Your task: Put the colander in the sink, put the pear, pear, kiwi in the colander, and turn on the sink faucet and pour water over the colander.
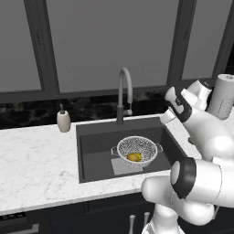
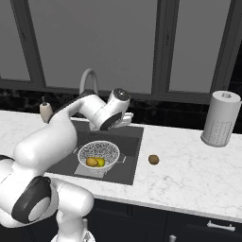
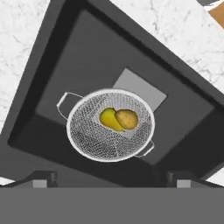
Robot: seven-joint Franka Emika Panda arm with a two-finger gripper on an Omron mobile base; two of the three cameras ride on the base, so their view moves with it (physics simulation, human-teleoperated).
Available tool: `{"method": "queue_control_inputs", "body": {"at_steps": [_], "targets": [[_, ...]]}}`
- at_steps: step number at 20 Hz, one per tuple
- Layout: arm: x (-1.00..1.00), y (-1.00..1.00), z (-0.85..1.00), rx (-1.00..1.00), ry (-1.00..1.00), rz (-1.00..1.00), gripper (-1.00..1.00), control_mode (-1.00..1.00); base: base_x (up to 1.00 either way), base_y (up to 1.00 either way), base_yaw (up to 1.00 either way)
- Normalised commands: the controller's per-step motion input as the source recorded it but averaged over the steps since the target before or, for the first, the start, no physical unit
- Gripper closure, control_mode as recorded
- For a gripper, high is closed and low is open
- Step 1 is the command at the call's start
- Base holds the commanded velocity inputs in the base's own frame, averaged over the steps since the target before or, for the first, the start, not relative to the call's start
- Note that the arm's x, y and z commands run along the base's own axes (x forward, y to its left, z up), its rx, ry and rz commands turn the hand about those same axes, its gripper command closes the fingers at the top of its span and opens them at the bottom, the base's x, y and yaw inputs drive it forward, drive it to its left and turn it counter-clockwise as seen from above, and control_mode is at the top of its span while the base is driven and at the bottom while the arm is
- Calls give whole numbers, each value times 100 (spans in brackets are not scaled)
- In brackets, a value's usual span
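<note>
White-silver colander (image 3: 110, 124) sits in the sink (image 3: 65, 65), 2 pears (image 3: 118, 119) inside, right below the empty, wide-open pincer (image 3: 111, 180). Kiwi (image 2: 153, 159) waits on the counter (image 2: 189, 175) off to its side; faucet (image 1: 123, 93) untouched.

Even, flat rendered light on my feeds, no glare. Sink (image 1: 91, 151) interior reads dark w/ soft shading along its walls; windows behind it dim grey. Low res, slightly soft, no edge distortion.

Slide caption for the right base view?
Two pears sit in the colander in the sink; kiwi waits on the counter.
</note>
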Motion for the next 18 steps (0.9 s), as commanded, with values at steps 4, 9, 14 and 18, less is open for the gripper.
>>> {"method": "queue_control_inputs", "body": {"at_steps": [4,9,14,18], "targets": [[-66,-56,49,0,19,-19,-100,-100,0,0,0],[-78,-44,6,-1,19,-28,-100,-100,0,0,0],[-60,-18,-10,-6,9,-29,-100,-100,0,0,0],[-17,0,-13,-13,0,-7,-100,-100,0,0,0]]}}
